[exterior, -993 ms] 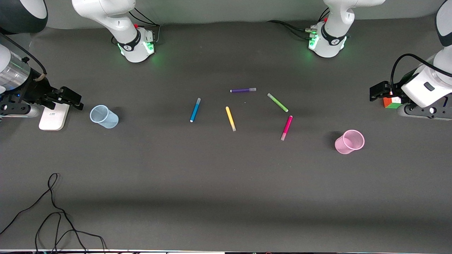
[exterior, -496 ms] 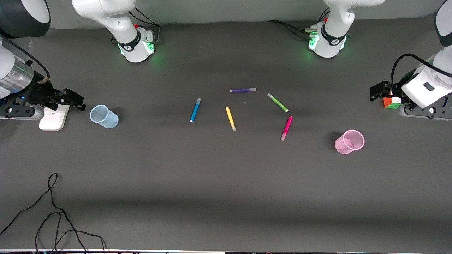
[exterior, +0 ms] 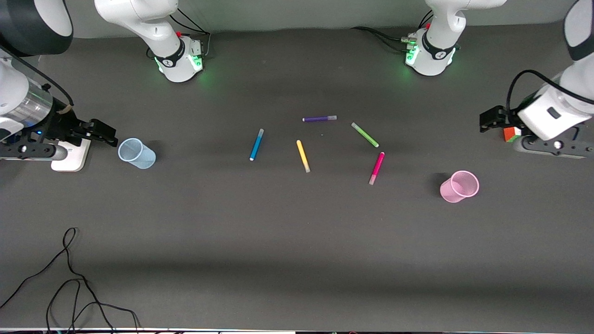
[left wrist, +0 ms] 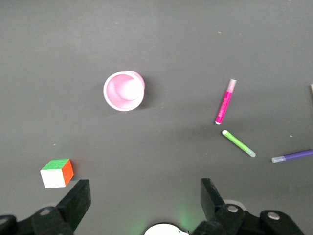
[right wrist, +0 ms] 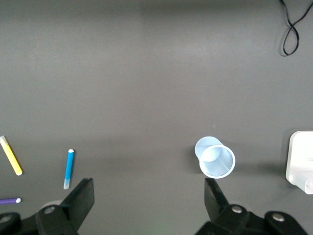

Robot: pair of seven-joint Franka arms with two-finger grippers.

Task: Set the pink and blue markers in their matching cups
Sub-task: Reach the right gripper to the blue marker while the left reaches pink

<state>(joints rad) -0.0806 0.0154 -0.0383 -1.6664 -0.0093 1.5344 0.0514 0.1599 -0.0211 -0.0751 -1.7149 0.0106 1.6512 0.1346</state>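
- Blue marker lies flat mid-table, toward the right arm's end of the marker cluster, touching nothing.
- Pink marker lies flat, nearest the front camera of the five markers, pale cap end pointing toward that camera; toward the left arm's end of the cluster.
- Blue cup stands at the right arm's end of the table, well apart from the blue marker, nothing in it.
- Pink cup stands at the left arm's end, near the pink marker but apart, a bit nearer the camera than it; inside looks bare in the left wrist view.
- Between the two task markers: yellow marker; purple marker farthest from the camera; green marker just beside the pink marker's top end, not touching.
- Right gripper hangs in the air just beside the blue cup, fingers spread wide, holding nothing; over the edge of a white flat box.
- Left gripper is up at the left arm's end of the table, fingers spread wide, nothing held; over the table just beside a colour cube.
- Black cable loops on the table at the near corner, right arm's end.
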